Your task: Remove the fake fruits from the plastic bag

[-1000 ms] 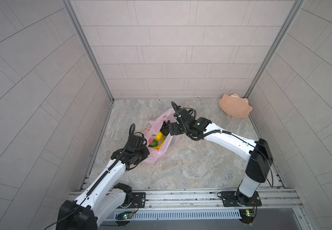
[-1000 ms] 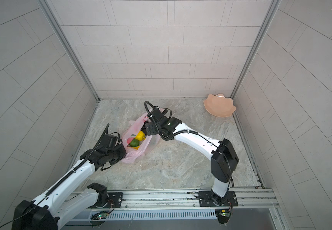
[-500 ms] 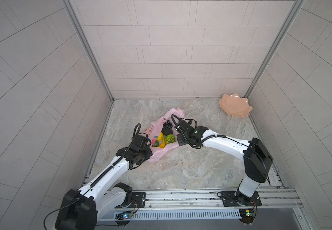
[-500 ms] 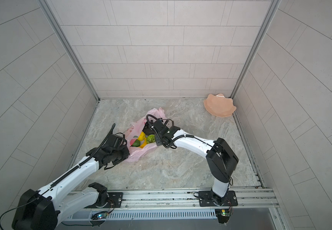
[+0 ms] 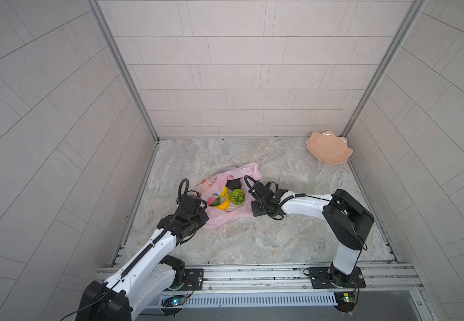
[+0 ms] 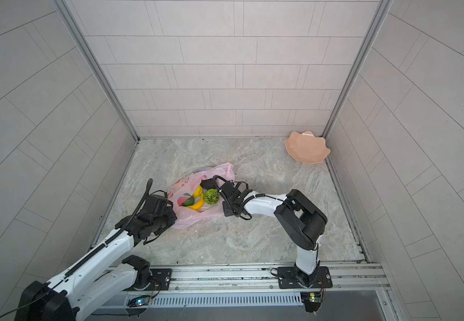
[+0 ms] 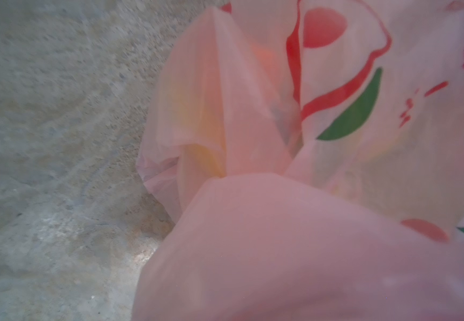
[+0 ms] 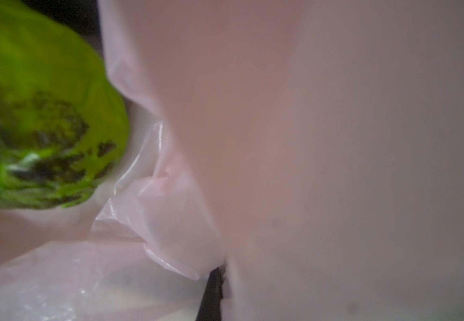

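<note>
The pink plastic bag (image 5: 219, 219) (image 6: 189, 221) lies on the floor with its mouth spread open. Inside show fake fruits: a green ball (image 5: 237, 196) (image 6: 211, 196), a yellow banana (image 5: 223, 205) (image 6: 197, 205) and a dark one (image 5: 233, 183) (image 6: 208, 183). My left gripper (image 5: 203, 216) (image 6: 173, 216) is shut on the bag's near left corner. Pink film (image 7: 253, 222) covers its jaws in the left wrist view. My right gripper (image 5: 248, 200) (image 6: 223, 202) is shut on the bag's right rim, beside the green ball (image 8: 38, 125). Only a dark sliver of one finger (image 8: 211, 294) shows behind the film (image 8: 336, 139).
A peach-coloured scalloped dish (image 5: 329, 147) (image 6: 307, 147) stands in the far right corner against the wall. Tiled walls close the marble floor (image 5: 253, 241) on three sides. A metal rail (image 5: 253, 275) carrying both arm bases runs along the front.
My right gripper drew the bag's right rim toward the front and right. The bag sank flatter and its mouth spread, baring the green ball. The left arm stayed about where it was.
</note>
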`<state>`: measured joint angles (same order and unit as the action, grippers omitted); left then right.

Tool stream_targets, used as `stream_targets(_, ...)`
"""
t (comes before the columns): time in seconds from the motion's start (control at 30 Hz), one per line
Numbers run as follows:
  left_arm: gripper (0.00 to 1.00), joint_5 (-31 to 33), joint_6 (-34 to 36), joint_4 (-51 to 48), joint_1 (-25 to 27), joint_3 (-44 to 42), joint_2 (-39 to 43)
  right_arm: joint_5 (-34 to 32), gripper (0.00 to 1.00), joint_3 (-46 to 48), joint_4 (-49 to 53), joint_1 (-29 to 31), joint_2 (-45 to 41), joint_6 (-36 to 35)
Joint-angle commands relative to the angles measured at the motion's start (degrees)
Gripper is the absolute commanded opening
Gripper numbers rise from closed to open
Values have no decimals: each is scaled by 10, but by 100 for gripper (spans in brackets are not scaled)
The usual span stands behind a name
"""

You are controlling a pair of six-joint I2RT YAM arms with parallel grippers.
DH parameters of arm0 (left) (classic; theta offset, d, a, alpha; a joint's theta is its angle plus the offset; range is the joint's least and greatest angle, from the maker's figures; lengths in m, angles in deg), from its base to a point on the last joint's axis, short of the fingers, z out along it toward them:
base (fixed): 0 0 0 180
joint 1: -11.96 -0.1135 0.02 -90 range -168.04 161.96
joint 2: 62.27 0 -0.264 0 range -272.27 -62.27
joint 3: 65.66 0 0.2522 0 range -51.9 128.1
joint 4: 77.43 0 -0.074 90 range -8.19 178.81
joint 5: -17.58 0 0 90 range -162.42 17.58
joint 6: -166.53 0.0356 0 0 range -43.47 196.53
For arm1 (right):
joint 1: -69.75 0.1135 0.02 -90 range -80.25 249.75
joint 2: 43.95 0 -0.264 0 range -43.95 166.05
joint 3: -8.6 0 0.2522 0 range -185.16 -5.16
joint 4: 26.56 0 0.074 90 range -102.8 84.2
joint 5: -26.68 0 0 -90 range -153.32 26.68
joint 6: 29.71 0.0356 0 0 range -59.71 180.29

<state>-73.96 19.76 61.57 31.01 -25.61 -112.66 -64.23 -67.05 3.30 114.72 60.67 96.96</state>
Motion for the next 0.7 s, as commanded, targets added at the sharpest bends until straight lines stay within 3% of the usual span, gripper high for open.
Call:
stream_targets(0.0, 0, 40, 8, -9, -42, -16, 17, -18, 3, -50, -2, -8, 36, -13)
stream_targets(0.23, 0, -47, 24, 55, -183, -3, -33, -1, 2, -238, 32, -14, 153, -58)
stream_targets(0.33, 0, -72, 44, 47, -211, 41, -68, 6, 1, -328, 67, -17, 194, -81)
stream_targets(0.47, 0, -108, 54, 60, -213, 67, -95, 20, 1, -377, 88, -23, 208, -94)
stream_targets(0.67, 2, -122, 72, 69, -158, 57, -105, 36, 3, -299, 60, -51, 146, -88)
